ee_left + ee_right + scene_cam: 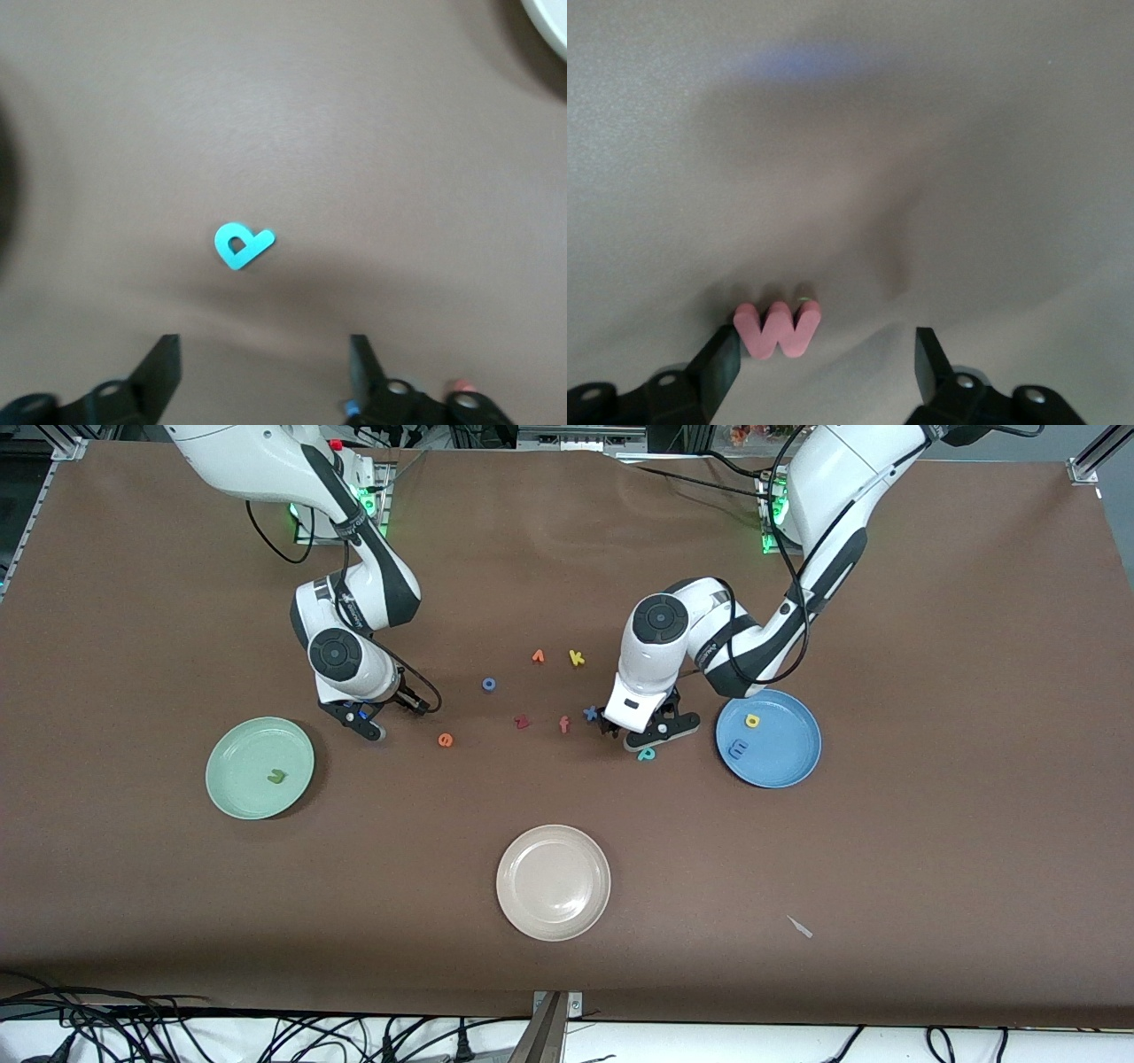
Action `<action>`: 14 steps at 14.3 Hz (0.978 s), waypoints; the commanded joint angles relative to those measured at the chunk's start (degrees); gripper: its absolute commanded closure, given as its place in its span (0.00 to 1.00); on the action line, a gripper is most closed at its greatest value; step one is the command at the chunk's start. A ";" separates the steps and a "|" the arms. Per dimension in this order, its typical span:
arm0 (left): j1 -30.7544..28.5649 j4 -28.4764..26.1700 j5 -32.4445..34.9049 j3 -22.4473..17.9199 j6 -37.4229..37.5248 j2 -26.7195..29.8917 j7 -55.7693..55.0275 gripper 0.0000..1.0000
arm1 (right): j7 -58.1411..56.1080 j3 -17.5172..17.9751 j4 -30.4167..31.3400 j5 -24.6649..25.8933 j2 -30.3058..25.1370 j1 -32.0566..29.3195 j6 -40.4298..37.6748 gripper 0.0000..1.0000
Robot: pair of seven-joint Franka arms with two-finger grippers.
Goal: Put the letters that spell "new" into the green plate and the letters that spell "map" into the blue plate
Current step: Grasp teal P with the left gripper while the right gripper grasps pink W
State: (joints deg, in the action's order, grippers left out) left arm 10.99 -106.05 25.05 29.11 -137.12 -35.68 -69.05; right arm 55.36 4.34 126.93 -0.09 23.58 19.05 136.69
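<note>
Nearest the table's front edge sits a beige plate [553,882]. Over the teal p [242,245], beside the blue plate [769,739], the left hand [264,372] hangs bent down, fingers apart, empty. Beside the green plate [260,767], the right hand [827,367] points down, open, one finger touching the salmon w [778,328].

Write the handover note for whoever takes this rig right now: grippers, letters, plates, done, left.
Left gripper: open, above the table, the teal p lying below its fingers, beside the blue plate.
Right gripper: open, down at the salmon w, one finger touching it, not gripped; this is beside the green plate.
Done: green n in the green plate; blue m and yellow a in the blue plate.
Left: p to blue; w and the orange e, lying on the table, to green.
</note>
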 commanded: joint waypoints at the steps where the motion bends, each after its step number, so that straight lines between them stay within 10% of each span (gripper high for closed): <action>1: -1.15 0.49 1.31 -0.20 0.89 -1.23 13.46 0.00 | 0.19 -0.20 -0.28 0.97 -0.02 0.72 0.15 0.21; 10: -1.15 3.04 2.10 -2.83 0.45 -5.27 38.03 0.01 | -3.23 -0.20 -0.28 1.59 -0.64 0.72 2.79 0.40; 14: -0.97 4.09 6.65 -2.83 0.27 -6.41 38.56 0.19 | -4.38 -0.20 -0.20 1.59 -0.72 0.72 4.45 0.44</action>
State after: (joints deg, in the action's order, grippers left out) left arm 9.81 -104.31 27.47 26.24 -137.08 -40.42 -31.51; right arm 51.61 4.34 126.56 0.64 23.41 19.37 140.13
